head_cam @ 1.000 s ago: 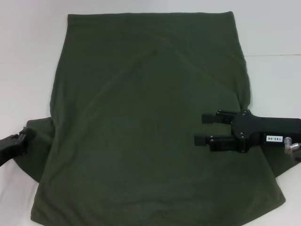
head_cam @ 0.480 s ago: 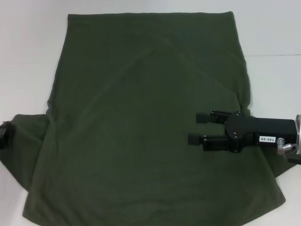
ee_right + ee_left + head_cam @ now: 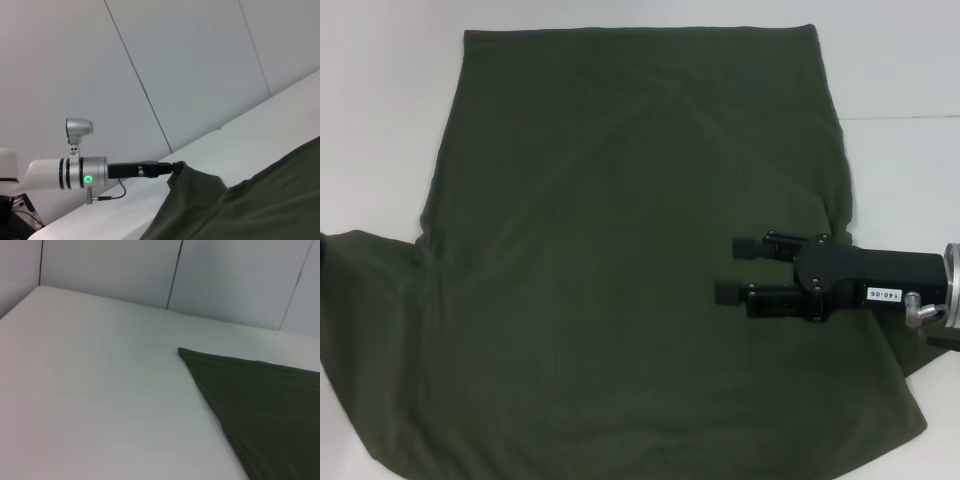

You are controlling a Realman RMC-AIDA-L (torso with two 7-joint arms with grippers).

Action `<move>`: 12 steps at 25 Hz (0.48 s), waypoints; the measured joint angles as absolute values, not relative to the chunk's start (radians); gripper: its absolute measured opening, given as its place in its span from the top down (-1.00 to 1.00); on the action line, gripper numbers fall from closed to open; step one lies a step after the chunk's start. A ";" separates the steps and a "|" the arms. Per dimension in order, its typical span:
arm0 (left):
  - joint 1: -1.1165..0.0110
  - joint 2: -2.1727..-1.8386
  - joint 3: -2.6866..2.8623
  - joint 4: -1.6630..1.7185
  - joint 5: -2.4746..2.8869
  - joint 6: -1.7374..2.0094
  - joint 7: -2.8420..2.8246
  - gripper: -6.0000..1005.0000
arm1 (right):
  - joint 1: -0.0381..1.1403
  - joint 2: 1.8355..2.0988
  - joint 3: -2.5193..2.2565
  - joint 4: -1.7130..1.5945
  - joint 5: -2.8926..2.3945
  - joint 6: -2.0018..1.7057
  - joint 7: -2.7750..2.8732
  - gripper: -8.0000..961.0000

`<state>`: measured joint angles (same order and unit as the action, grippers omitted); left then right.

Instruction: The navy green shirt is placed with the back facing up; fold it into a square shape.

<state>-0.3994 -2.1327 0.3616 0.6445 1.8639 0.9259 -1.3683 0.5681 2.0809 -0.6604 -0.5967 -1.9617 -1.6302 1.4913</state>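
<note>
Two end effectors work: the right end effector hovers released above the navy green shirt, the left end effector is clenched on its raised edge.

1. The navy green shirt lies spread on the table, covering most of it.
2. The right gripper sits over the shirt's right part, its fingers apart and reaching toward the middle.
3. In the right wrist view, the left gripper holds a raised fold of the shirt at the table's edge.
</note>
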 joint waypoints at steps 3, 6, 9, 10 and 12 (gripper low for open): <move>-0.405 -2.128 0.367 0.647 1.866 0.918 -1.366 0.96 | 0.569 2.082 -0.661 -0.597 -1.960 -1.630 1.492 -0.88; -0.407 -2.127 0.375 0.651 1.867 0.915 -1.367 0.96 | 0.568 2.083 -0.661 -0.597 -1.955 -1.631 1.492 -0.88; -0.405 -2.129 0.384 0.652 1.873 0.927 -1.373 0.96 | 0.567 2.083 -0.661 -0.595 -1.952 -1.631 1.492 -0.87; -0.403 -2.130 0.387 0.656 1.879 0.942 -1.384 0.96 | 0.567 2.083 -0.661 -0.594 -1.951 -1.631 1.492 -0.87; -0.395 -2.132 0.400 0.669 1.898 0.991 -1.417 0.96 | 0.566 2.083 -0.661 -0.589 -1.951 -1.631 1.490 -0.87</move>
